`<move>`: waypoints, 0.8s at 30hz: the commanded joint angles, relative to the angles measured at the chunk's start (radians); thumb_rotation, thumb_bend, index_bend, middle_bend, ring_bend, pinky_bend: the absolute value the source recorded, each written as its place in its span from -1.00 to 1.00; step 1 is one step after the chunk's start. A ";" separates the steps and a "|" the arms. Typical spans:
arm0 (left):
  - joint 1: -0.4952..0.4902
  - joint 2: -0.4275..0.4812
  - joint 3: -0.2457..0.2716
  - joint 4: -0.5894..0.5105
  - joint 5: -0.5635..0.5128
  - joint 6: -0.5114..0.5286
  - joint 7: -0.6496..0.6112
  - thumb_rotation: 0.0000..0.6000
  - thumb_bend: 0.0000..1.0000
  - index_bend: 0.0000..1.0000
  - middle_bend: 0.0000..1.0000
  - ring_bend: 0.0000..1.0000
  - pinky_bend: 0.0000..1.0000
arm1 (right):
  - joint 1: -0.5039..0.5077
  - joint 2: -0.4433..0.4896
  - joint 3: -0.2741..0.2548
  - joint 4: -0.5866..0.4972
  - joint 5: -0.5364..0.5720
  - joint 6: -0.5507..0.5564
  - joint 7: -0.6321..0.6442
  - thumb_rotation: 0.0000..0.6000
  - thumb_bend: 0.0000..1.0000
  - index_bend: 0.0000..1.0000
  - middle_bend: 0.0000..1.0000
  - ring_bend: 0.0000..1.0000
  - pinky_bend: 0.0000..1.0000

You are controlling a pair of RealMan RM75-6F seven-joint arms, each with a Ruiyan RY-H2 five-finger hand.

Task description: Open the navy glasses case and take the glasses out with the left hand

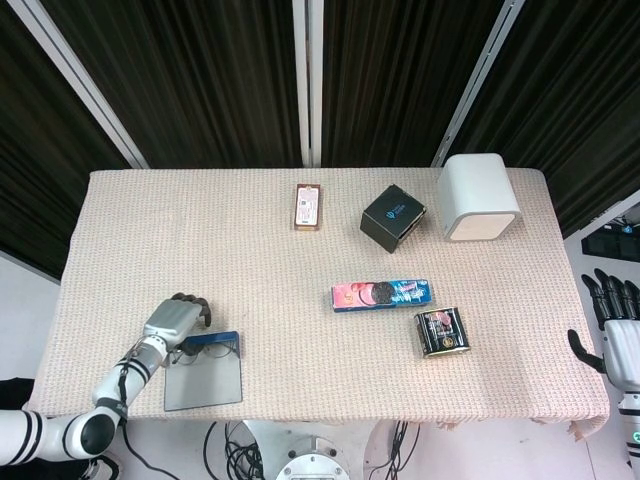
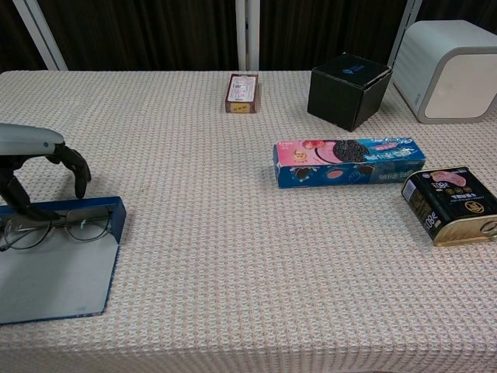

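Observation:
The navy glasses case [image 2: 54, 272] lies open at the table's front left corner, its grey lid flat toward me; the head view shows the case [image 1: 204, 372] too. The thin-framed glasses [image 2: 60, 226] rest in its navy tray, and they show as the glasses [image 1: 208, 349] in the head view. My left hand [image 2: 37, 148] arches over the tray's far edge, fingers [image 2: 78, 172] curled down just behind the rim, thumb reaching down at the glasses' bridge. From above, the left hand [image 1: 176, 319] partly covers the tray. My right hand [image 1: 614, 322] hangs off the table's right side, fingers spread, holding nothing.
A blue cookie box [image 2: 348, 162] and a black tin [image 2: 450, 205] lie at the right. Further back stand a black cube box [image 2: 347, 89], a small brown packet [image 2: 241, 92] and a white appliance [image 2: 450, 70]. The table's front edge runs just below the case.

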 commanded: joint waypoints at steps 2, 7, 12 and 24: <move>0.002 0.000 -0.007 0.002 0.001 -0.010 -0.010 1.00 -0.43 -0.20 -0.69 -0.80 -0.75 | 0.000 0.000 0.000 0.000 0.001 -0.002 0.000 1.00 -0.40 -1.00 -1.00 -1.00 -1.00; 0.001 -0.002 -0.009 0.006 0.005 -0.014 -0.006 1.00 -0.43 -0.20 -0.69 -0.80 -0.75 | 0.003 -0.002 -0.001 0.001 0.002 -0.008 -0.001 1.00 -0.40 -1.00 -1.00 -1.00 -1.00; -0.001 -0.001 -0.019 0.002 0.005 -0.019 -0.011 1.00 -0.41 -0.20 -0.69 -0.80 -0.75 | 0.004 -0.004 -0.002 0.006 0.005 -0.012 0.001 1.00 -0.40 -1.00 -1.00 -1.00 -1.00; -0.008 -0.005 -0.024 0.007 -0.015 -0.027 -0.007 1.00 -0.29 -0.12 -0.67 -0.80 -0.75 | 0.004 -0.007 -0.002 0.014 0.007 -0.015 0.007 1.00 -0.40 -1.00 -1.00 -1.00 -1.00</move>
